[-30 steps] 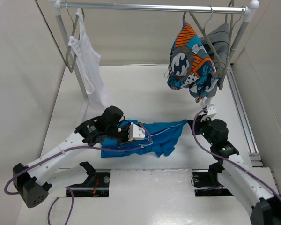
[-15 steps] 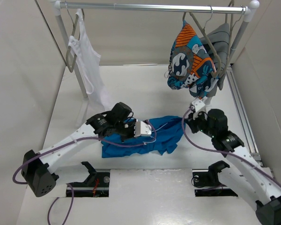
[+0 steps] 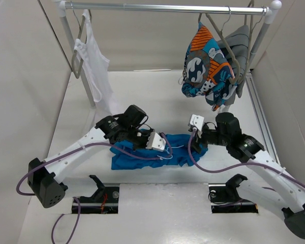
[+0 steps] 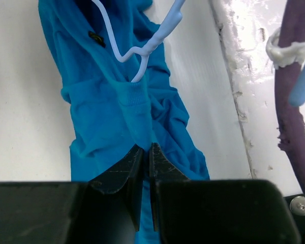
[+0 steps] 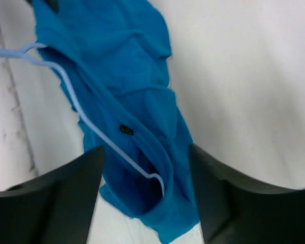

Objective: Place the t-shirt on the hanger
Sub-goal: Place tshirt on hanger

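Pinching the t-shirt, left gripper sits clamped; right gripper gapes wide, empty. Tugging may slide the hanger out.

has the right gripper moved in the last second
Yes. The right gripper has swung left, from below the hanging patterned garment to over the right end of the t-shirt.

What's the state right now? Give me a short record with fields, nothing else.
t-shirt: crumpled on the table, not hung
hanger: lying against the t-shirt, wire partly under the fabric
left gripper: shut on a t-shirt fold
right gripper: open, above t-shirt and hanger
rail: holds white tank top and patterned garment
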Robot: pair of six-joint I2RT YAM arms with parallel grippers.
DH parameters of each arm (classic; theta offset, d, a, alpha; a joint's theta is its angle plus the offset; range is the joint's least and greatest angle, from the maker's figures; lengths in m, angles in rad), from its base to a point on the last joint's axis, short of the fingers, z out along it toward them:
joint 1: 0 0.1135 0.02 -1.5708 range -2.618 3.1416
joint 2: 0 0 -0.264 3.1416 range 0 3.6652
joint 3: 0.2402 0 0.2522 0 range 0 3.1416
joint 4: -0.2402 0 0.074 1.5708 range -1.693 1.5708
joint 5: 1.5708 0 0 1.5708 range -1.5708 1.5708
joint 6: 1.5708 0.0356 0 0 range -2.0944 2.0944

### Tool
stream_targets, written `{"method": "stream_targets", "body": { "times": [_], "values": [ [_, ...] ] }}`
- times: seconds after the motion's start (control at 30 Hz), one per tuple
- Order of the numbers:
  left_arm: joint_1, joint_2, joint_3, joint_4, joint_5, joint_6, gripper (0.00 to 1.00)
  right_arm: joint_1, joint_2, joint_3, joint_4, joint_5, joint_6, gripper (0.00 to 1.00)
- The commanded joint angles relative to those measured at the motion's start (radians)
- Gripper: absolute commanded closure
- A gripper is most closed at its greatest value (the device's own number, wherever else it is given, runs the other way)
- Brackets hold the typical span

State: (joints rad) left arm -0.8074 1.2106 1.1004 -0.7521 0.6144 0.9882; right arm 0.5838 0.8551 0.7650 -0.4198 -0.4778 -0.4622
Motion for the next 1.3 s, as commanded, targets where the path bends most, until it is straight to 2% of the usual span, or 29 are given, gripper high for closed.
{"method": "stream_targets", "body": {
  "times": [0.0, 0.07, 0.23, 0.4, 0.53, 0.67, 0.7, 0.73, 0.83, 1.0, 1.17, 1.27],
  "values": [
    [0.004, 0.006, 0.055, -0.039, 0.079, 0.072, 1.0, 0.026, -0.069, 0.085, -0.123, -0.062, -0.082, 0.25],
    [0.013, 0.016, 0.064, -0.039, 0.109, 0.086, 1.0, 0.06, -0.079, 0.109, -0.134, -0.062, -0.105, 0.25],
    [0.022, 0.038, 0.082, -0.027, 0.16, 0.075, 1.0, 0.177, -0.053, 0.046, -0.002, -0.051, -0.081, 0.34],
    [0.04, 0.038, 0.104, -0.015, 0.179, 0.064, 1.0, 0.197, 0.042, 0.017, 0.061, -0.084, -0.104, 0.4],
    [0.04, 0.038, 0.093, -0.015, 0.179, 0.064, 1.0, 0.197, 0.067, 0.007, 0.085, -0.062, -0.104, 0.49],
    [0.04, 0.029, 0.093, -0.006, 0.179, 0.043, 1.0, 0.197, 0.09, -0.044, 0.121, 0.003, -0.064, 0.67],
    [0.04, 0.029, 0.093, -0.006, 0.179, 0.043, 1.0, 0.197, 0.072, -0.044, 0.13, 0.024, -0.053, 0.87],
    [0.04, 0.029, 0.093, -0.006, 0.179, 0.043, 1.0, 0.197, 0.058, -0.056, 0.13, 0.048, -0.024, 1.0],
    [0.04, 0.02, 0.073, -0.006, 0.127, 0.033, 1.0, 0.197, -0.023, -0.044, 0.075, 0.114, 0.019, 1.0],
    [0.102, -0.012, 0.018, 0.094, 0.013, -0.002, 1.0, 0.185, -0.194, -0.009, -0.095, 0.178, 0.056, 1.0],
    [0.151, 0.036, 0.027, 0.143, -0.01, -0.052, 0.98, 0.185, -0.316, 0.01, -0.243, 0.188, 0.066, 1.0],
    [0.203, 0.09, 0.065, 0.143, -0.001, -0.088, 1.0, 0.185, -0.329, 0.046, -0.312, 0.188, 0.077, 1.0]
  ]
}}
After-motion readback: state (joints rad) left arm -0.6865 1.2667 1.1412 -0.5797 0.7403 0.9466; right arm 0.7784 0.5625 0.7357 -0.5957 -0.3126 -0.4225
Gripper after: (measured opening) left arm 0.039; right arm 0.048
